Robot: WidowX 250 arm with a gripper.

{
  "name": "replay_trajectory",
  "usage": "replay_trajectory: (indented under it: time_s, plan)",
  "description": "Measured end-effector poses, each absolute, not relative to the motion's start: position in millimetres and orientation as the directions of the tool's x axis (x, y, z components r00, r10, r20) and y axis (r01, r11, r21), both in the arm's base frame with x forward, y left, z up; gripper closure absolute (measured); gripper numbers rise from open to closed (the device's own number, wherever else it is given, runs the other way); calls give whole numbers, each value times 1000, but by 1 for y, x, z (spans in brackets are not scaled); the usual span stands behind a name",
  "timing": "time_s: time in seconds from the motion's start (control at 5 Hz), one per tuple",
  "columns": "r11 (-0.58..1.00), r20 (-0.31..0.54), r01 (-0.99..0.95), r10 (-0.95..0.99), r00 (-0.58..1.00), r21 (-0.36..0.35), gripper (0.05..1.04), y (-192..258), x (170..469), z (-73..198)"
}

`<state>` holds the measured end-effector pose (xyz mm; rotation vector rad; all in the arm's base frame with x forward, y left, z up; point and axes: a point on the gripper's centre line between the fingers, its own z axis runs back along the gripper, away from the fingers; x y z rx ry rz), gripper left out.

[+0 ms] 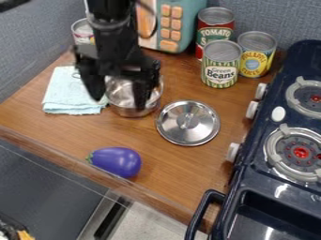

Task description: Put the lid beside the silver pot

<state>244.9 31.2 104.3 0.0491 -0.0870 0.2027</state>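
Lid [194,130] flat on counter [166,176], knob up, just beside silver pot [131,112], between pot and stove [235,206]. Gripper [119,99] hangs over pot, fingers spread apart, released; contact with pot cannot be determined. Cloth [70,96] lies on pot's other side. Eggplant [119,161] rests nearer counter's front edge.

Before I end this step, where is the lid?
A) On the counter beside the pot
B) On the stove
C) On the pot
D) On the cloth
A: the lid lies flat on the bare wood next to the pot, whose top is uncovered.
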Motion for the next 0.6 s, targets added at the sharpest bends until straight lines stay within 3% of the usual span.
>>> replay_trajectory:
  time_s: [0.2,0.6]
  plan:
    - [973,20,-223,222,975,53,84,33,246,97]
    - [978,4,-204,204,979,48,84,33,248,93]
